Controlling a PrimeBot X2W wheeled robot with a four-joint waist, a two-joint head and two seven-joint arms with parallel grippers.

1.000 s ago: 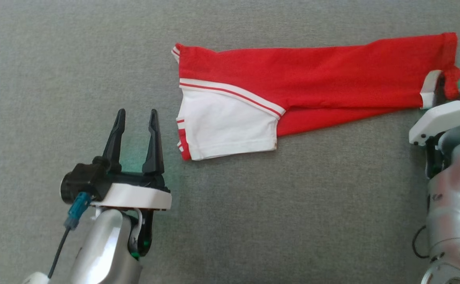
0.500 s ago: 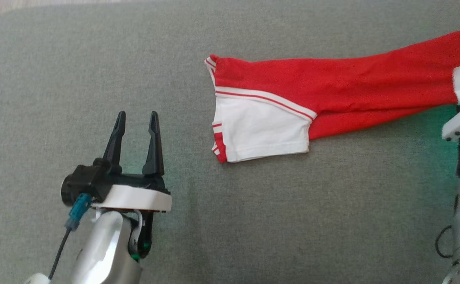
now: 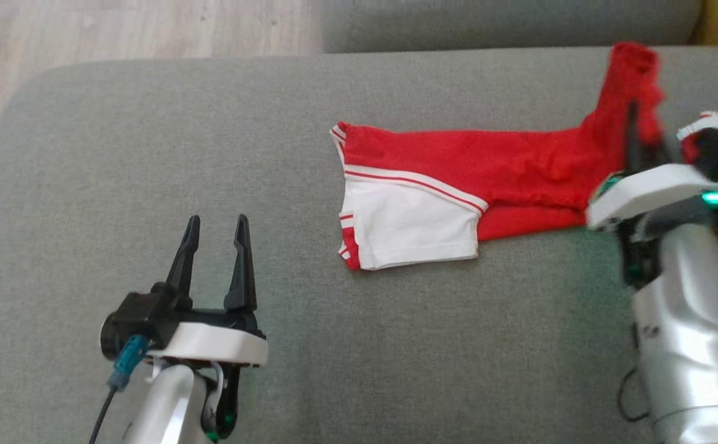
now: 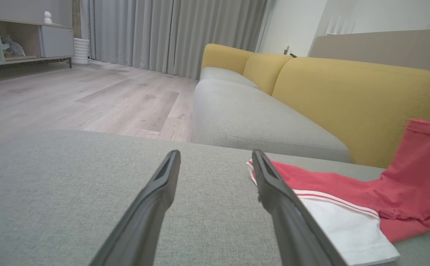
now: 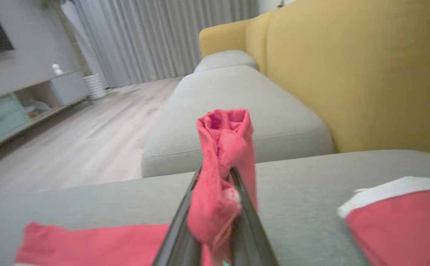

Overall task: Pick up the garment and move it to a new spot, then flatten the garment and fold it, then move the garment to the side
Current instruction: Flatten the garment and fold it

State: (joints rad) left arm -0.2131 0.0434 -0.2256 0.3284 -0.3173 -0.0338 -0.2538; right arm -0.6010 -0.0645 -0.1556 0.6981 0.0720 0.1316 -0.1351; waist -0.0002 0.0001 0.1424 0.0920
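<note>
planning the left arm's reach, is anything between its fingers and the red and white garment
Nothing visible: just bare grey fabric sofa cushion lies between the open left gripper and the white end of the red and white cloth garment. The right gripper is shut on its red end.

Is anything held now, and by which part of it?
The right gripper holds the garment by its red end, bunched between the fingers. The left gripper is open and holds nothing.

Head camera looks down; 2 low wrist cameras share the garment (image 3: 457,157).
</note>
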